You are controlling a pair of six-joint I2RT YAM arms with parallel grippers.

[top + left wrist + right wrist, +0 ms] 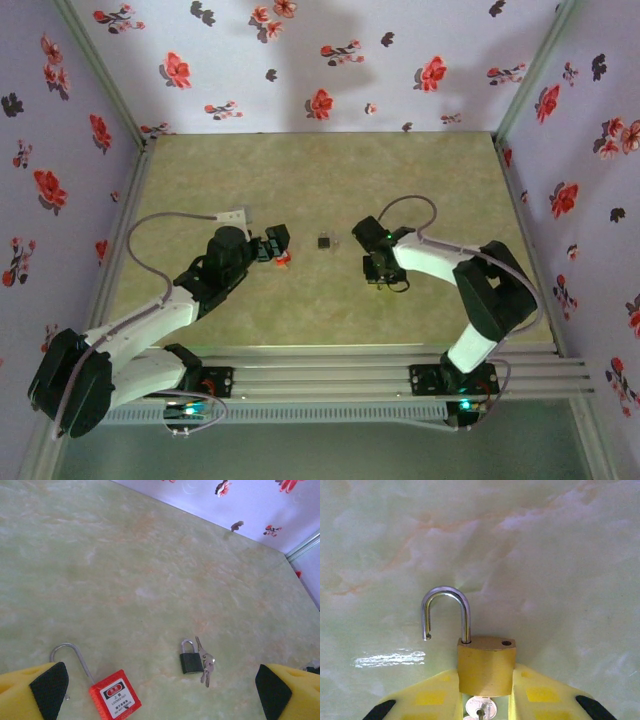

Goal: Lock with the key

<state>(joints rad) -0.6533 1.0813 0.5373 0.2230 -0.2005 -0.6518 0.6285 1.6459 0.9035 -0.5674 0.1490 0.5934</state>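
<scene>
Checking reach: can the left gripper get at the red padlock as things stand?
Probably yes: the left gripper is open, and the red padlock lies uncovered on the table well below its fingers.

Table (150, 555): smooth, pale green marbled finish, slight sheen. Lower left, red padlock (115, 700): plastic-looking body, paper-like label, bright metal shackle. Centre, small dark padlock (191, 662): matt body; keys (206, 667) shiny metal. Lower centre, brass-coloured padlock (486, 665): satin metal, polished shackle. On the right tool (485, 682), fingers (540, 695) smooth yellow plastic.
</scene>
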